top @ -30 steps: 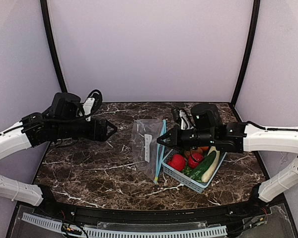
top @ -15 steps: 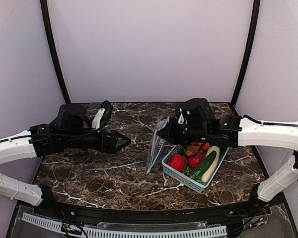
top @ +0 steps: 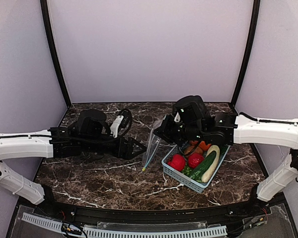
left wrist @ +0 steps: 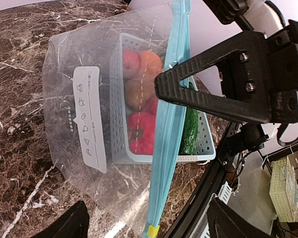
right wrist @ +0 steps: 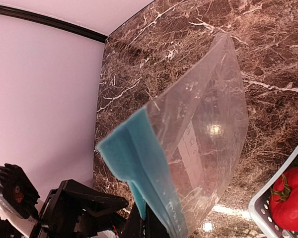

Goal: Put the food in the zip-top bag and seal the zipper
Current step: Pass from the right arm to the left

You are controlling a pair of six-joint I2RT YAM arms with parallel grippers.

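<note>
The right claw [top: 157, 134] is clamped on the light blue zipper [left wrist: 171, 124] of the clear zip-top bag [top: 151, 145], which hangs over the table [top: 89, 173] beside the basket [top: 183, 180] holding the food [top: 177, 162], a cream squash [top: 211, 162] included, while the left claw [top: 140, 148] stands apart nearby.

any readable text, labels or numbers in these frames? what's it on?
White label on the zip-top bag: a column of small icons beside a line of tiny print, too small to read.
Same label seen through the plastic in the right wrist view: blurred, unreadable.
Basket: no markings visible.
No legible words, brands or numbers anywhere.
</note>
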